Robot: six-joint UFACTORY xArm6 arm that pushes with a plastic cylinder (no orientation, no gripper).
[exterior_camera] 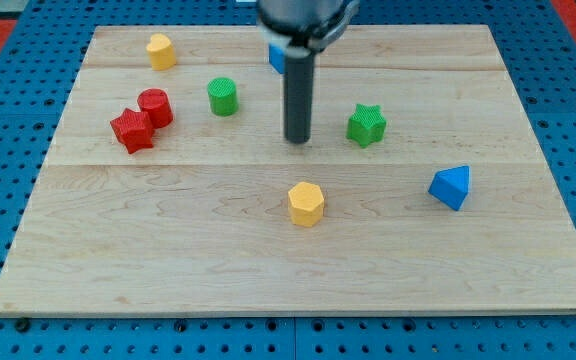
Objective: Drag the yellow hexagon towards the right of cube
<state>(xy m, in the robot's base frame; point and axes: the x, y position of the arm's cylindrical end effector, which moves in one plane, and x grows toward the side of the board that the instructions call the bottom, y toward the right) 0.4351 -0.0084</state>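
A yellow hexagon (306,204) sits on the wooden board a little below the middle. A blue cube (276,58) shows partly at the view's top, mostly hidden behind the arm. My tip (297,139) rests on the board above the yellow hexagon, about a block's width apart from it, and below the blue cube. A second yellow block (161,51) stands at the top left.
A green cylinder (223,96) is left of the rod, a green star (366,125) right of it. A red cylinder (155,107) and a red star (132,131) touch at the left. A blue pyramid-like block (451,187) lies at the right. The board's edge (298,312) runs along the view's bottom.
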